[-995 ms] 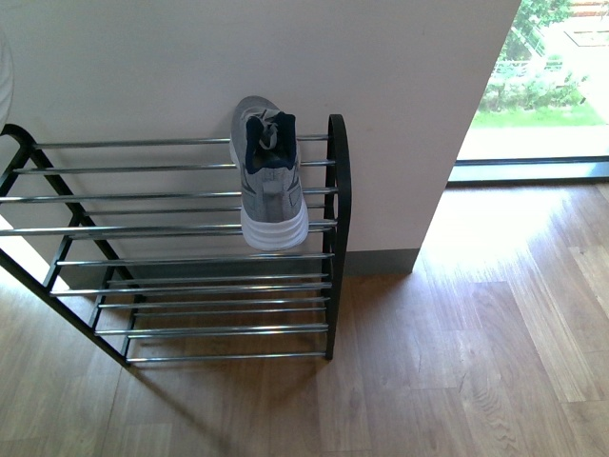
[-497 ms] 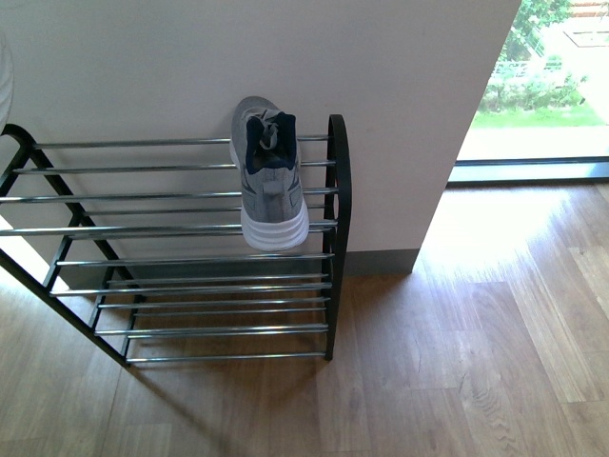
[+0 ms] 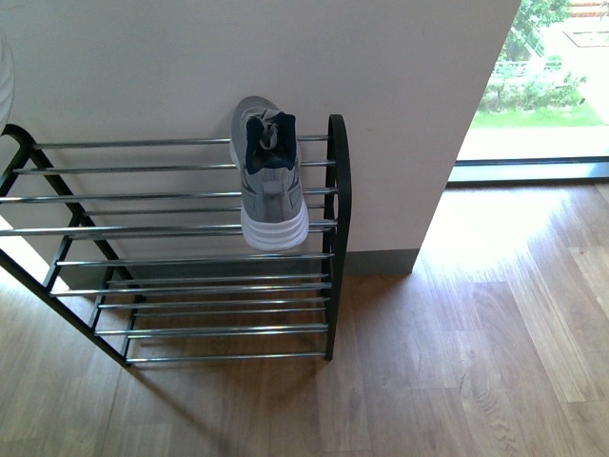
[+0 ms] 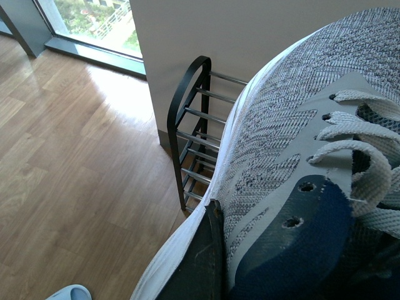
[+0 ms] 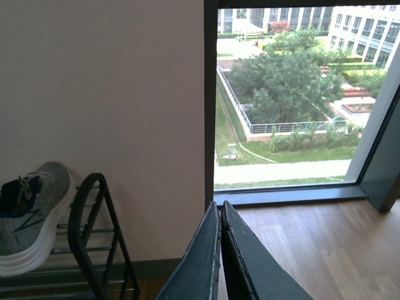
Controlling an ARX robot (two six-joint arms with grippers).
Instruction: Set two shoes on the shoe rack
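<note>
One grey sneaker [image 3: 269, 178] lies across the top rods of the shoe rack [image 3: 181, 228] at its right end, heel towards me; the right wrist view has it too [image 5: 28, 219]. Neither arm is in the front view. A second grey sneaker [image 4: 294, 150] fills the left wrist view, and my left gripper [image 4: 217, 215] is shut on its side. Only one dark finger [image 4: 197, 265] shows against the white sole. The rack's black end frame [image 4: 187, 119] stands beyond the shoe. My right gripper [image 5: 220, 209] is shut on nothing, in the air to the right of the rack [image 5: 94, 237].
The rack stands against a pale wall [image 3: 400, 114] on a wooden floor [image 3: 476, 333]. A floor-length window [image 3: 538, 86] lies to the right. A pale blue slide sandal [image 4: 65, 292] lies on the floor at the edge of the left wrist view.
</note>
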